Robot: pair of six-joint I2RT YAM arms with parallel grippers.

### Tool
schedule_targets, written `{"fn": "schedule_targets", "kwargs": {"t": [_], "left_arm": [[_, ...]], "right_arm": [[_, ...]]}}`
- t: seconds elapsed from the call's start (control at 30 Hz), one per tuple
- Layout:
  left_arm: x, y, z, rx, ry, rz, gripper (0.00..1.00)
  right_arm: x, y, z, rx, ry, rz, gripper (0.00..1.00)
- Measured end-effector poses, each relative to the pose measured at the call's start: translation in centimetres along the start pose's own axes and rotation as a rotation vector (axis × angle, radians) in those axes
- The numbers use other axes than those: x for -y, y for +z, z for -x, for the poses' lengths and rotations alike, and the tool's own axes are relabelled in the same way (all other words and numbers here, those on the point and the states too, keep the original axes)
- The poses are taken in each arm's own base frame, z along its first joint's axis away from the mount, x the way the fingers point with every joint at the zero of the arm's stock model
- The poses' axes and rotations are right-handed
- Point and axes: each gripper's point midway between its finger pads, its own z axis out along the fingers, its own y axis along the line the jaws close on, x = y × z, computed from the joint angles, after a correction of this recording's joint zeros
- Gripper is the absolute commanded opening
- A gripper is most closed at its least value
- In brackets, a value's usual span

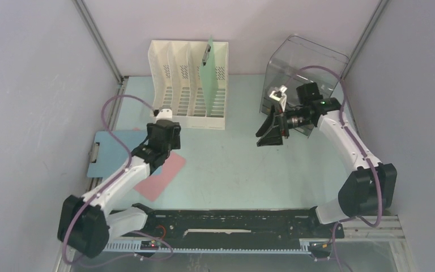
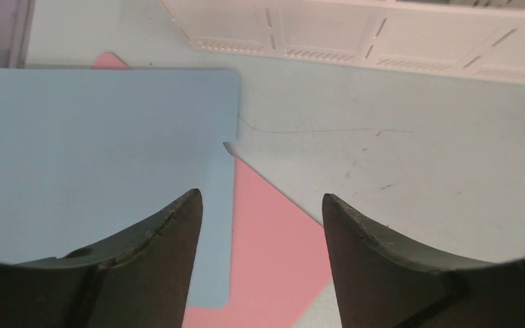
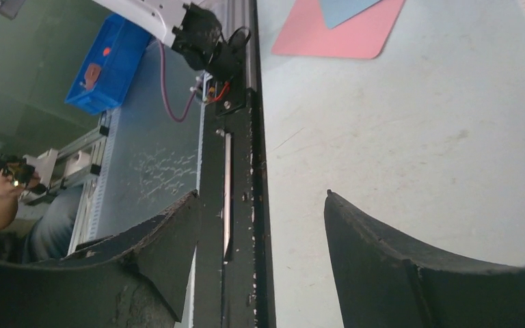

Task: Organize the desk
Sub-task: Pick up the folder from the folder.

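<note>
Desk (image 1: 238, 170) lies under white rack (image 1: 188, 85). Left gripper (image 2: 260, 198) spread, empty, just in front of rack, over blue board (image 2: 96, 157) (pink sheet (image 2: 273, 253) under it). Right gripper (image 3: 260, 195) spread, empty, right of rack.

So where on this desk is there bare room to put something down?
The desk is barest in its middle, between the white file rack, the pink board and the right gripper. The left is crowded: blue clipboard over pink, left gripper above. The clear bin fills the far right corner.
</note>
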Motion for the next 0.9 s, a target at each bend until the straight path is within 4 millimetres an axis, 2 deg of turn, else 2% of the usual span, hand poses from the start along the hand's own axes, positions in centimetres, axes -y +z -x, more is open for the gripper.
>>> {"fn": "schedule_targets", "kwargs": {"t": [0.13,0.17,0.27,0.47,0.63,0.9], "left_arm": [[-0.6,-1.7,0.1,0.086,-0.081,-0.037,0.98],[-0.8,-2.1,0.0,0.105,-0.106,-0.039,1.0],[-2.1,-2.6,0.1,0.14,-0.185,-0.027,1.0],[-5.5,-2.2,0.3,0.154,-0.401,0.047,1.0],[-11.4,-0.9,-3.7,0.086,-0.634,0.217,1.0],[-16.4,-1.1,-6.6,-0.009,-0.743,0.531,0.95]], "right_arm": [[-0.4,2.6,-1.5,-0.064,0.024,0.047,0.74],[-0.4,3.2,-1.7,-0.08,0.025,0.054,0.74],[-0.7,4.5,-2.2,-0.114,0.017,0.073,0.74],[-0.8,4.9,-2.2,-0.121,0.013,0.081,0.75],[-0.7,4.9,-2.5,-0.123,0.018,0.089,0.75],[-0.7,4.9,-3.1,-0.128,0.058,0.132,0.74]]}}
